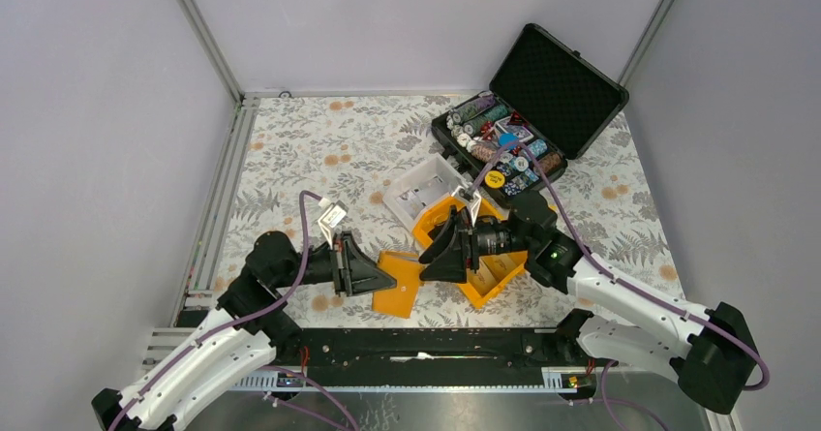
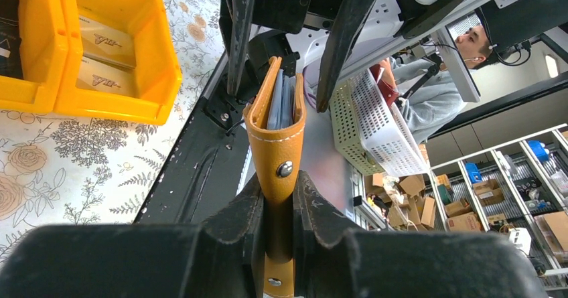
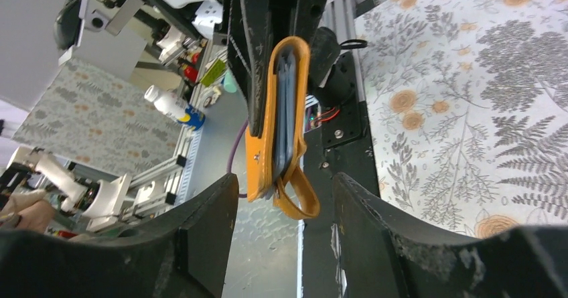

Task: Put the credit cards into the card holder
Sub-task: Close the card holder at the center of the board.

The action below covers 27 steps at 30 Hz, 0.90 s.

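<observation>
We judge the orange leather folding card holder (image 2: pixel 278 140) light and floppy; left pincer (image 2: pixel 278 185) grasps its stitched end, right pincer (image 3: pixel 281 189) released.

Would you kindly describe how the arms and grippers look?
The left arm and right arm have white shells, black joints and purple cables. The left gripper and right gripper are black wedges. A green light marks the right wrist.

The white-shelled, black-jointed left arm (image 1: pixel 198 358) and its matching right arm (image 1: pixel 634 305) each carry a thin purple cable (image 1: pixel 302 242). A small green light (image 1: pixel 554 254) glows on the right arm's black wrist housing; the wedge-shaped black fingers (image 3: pixel 402 244) are matt and scuffed
</observation>
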### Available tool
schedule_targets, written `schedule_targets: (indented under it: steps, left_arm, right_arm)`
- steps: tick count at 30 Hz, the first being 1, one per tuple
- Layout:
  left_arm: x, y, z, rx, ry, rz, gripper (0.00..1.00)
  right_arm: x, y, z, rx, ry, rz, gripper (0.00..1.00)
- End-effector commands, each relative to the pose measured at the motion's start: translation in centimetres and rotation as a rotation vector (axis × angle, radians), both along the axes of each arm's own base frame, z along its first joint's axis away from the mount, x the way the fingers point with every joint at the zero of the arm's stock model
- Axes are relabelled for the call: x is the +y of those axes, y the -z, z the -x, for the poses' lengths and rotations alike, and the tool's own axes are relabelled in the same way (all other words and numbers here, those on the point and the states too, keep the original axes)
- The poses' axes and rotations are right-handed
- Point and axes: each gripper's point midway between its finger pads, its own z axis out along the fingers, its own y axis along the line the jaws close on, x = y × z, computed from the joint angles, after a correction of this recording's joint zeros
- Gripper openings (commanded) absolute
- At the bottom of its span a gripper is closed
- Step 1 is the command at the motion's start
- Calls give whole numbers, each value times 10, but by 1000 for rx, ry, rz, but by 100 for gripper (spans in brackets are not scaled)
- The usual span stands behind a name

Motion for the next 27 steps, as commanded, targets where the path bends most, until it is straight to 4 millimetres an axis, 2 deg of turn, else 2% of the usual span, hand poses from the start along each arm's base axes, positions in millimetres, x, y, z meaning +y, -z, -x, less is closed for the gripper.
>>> schedule_targets:
  steps: [1, 11, 18, 23, 27]
  left_arm:
    - [1, -30, 3, -69, 18, 78, 0]
    - [7, -21, -24, -26, -119, 42, 0]
    - [6, -23, -29, 13, -117, 95, 0]
    - [5, -23, -29, 37, -101, 119, 0]
    - [8, -22, -33, 7, -136, 103, 0]
  right_arm:
    - [-2, -16, 16, -31, -120, -43, 60]
    - [-11, -9, 34, -4, -214, -46, 42]
    - [-15, 7, 39, 20, -233, -1, 36]
    - [-10, 11, 25, 0, -140, 4, 36]
    - [-8, 12, -1, -30, 51, -20, 46]
